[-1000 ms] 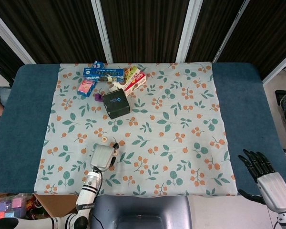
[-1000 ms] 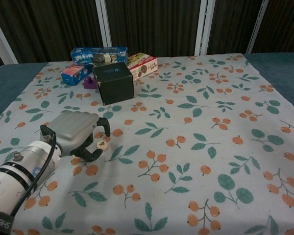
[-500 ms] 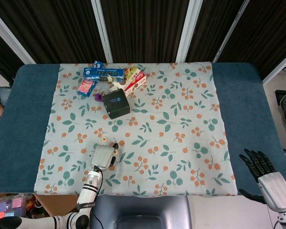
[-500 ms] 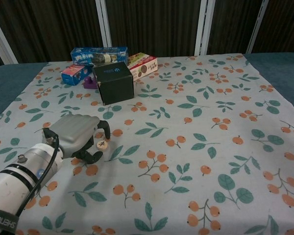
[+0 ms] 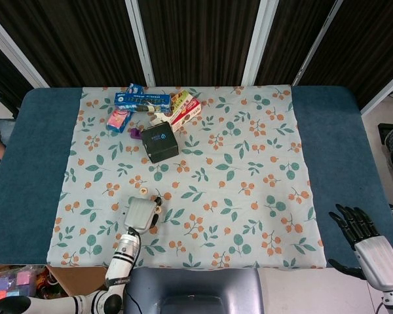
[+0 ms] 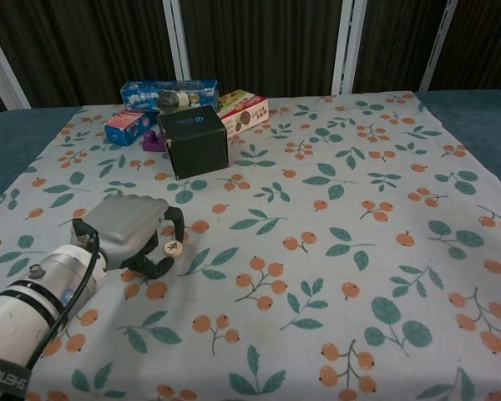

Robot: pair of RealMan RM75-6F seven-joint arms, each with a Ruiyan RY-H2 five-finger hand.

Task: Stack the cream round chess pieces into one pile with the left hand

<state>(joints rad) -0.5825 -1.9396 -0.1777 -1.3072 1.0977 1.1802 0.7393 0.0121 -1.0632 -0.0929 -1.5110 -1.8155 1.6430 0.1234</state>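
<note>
Head view: the tabletop is dark blue, with a floral cloth over its middle. The left hand sits low and left of centre in the frame, palm down on the cloth, its white forearm running down to the bottom edge. Its fingers curl forward and down; a cream round chess piece shows at the fingertips, pinched there. A second cream round chess piece lies flat on the cloth just above the hand, apart from it. At lower right, off the cloth, the right hand points up the frame with its dark fingers spread and nothing in them. In the upper left, a black box stands near a blue packet, a pink-and-cream carton, a small pink-and-blue box and a purple object.

Chest view: the left hand fills the lower left, grey back upward, forearm entering from the corner. Its black fingers curl down, clamping the marked cream piece tilted at the fingertips, just above the cloth. The black box stands upright beyond it, upper left, with the blue packet behind.
</note>
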